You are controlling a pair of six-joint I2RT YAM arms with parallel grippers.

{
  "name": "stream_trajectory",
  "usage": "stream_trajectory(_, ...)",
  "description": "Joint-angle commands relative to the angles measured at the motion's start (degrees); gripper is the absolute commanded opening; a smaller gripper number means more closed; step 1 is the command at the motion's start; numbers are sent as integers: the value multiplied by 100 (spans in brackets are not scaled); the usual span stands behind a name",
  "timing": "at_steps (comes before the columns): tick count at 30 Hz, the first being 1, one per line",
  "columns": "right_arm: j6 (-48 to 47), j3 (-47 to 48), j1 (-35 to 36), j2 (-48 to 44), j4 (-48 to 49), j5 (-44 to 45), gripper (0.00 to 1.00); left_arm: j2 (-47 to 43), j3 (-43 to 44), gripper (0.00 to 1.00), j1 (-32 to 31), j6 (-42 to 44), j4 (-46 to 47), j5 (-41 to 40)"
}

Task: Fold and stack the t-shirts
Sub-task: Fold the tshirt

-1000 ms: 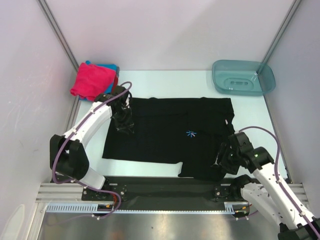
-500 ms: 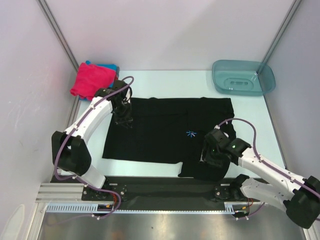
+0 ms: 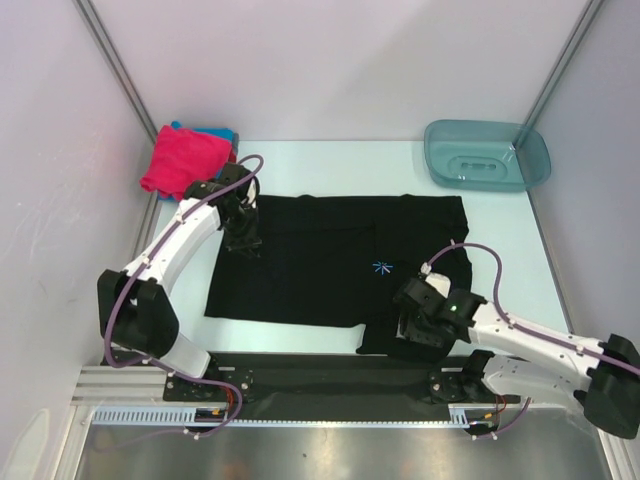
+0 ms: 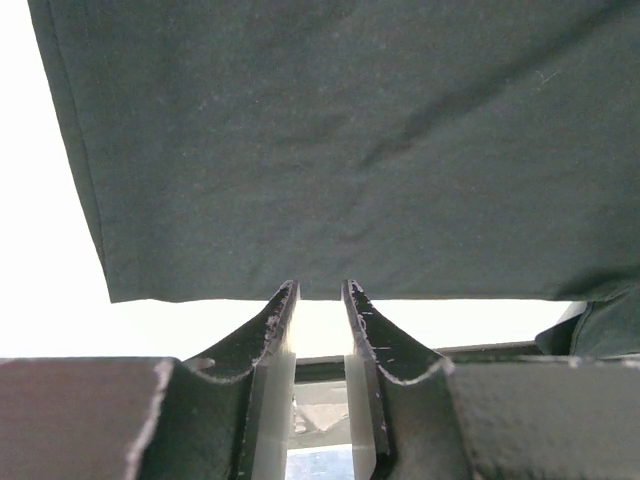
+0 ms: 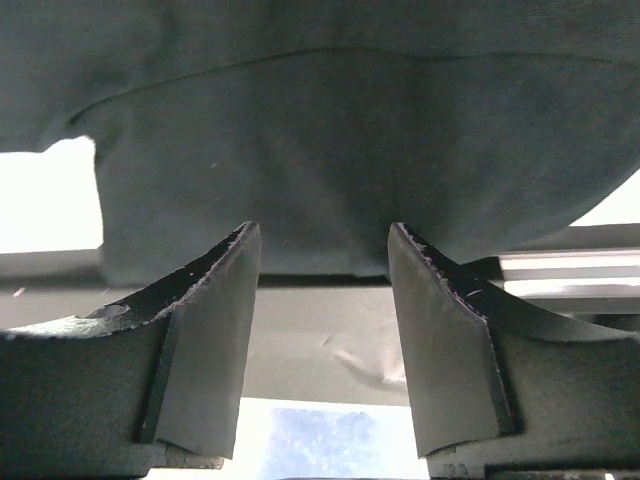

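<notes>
Done: a magenta-pink shirt [image 3: 185, 160] lies folded at the far left corner of the counter [image 3: 330, 165], on top of a blue shirt [image 3: 222, 135] whose edge shows behind it. Whether a third shirt is tucked into that pile is hard to tell from above.
Left to do: the black t-shirt [image 3: 320, 270] lies spread flat across the middle of the counter, starburst print [image 3: 381, 267] facing up. Its far side, with the sleeve, is already folded in, and it is well apart from the pile.
Left tool [image 3: 245, 238]: over the shirt's far left part. Its fingers [image 4: 275, 320] have only a narrow gap, with nothing between them and the cloth edge just past the tips.
Right tool [image 3: 412, 325]: at the shirt's near right corner. Its fingers [image 5: 210, 330] are wide apart, with cloth ahead of them and none gripped.
Progress: likely early on this shirt, since only the first fold is made, and the later folds and the stacking remain.
Teal basin [image 3: 487, 155]: at the far right corner, holding no shirt.
</notes>
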Motion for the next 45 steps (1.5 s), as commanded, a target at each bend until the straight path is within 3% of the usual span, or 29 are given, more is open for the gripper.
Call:
stream_trajectory(1,240,256,102,254,9,617,59,-234,-27,29,34,161,147,24)
stream_trajectory(9,266,159,514,482,151,756,59,-374,-141,28,43,179,217,42)
stream_trajectory(17,1126,906,1787,1239,-745,1565,61,-462,-238,27,43,214,235,77)
stream_trajectory(22,2293,688,2421,844,-991,1592,61,-488,-281,26,43,232,252,103)
stream_trajectory(27,3464,546,3256,939,-1264,1653,62,-488,-325,25,34,232,261,147)
stream_trajectory(30,3991,590,3415,1063,-1440,1776,62,-480,-369,24,34,241,270,191)
stream_trajectory(34,5264,336,3950,993,-1572,1829,62,-427,-352,23,34,250,270,208)
stream_trajectory(40,5934,168,4074,992,-1624,1944,63,-401,-299,23,34,267,270,173)
stream_trajectory(45,5804,63,3953,817,-1607,2251,63,-392,-299,23,34,267,279,182)
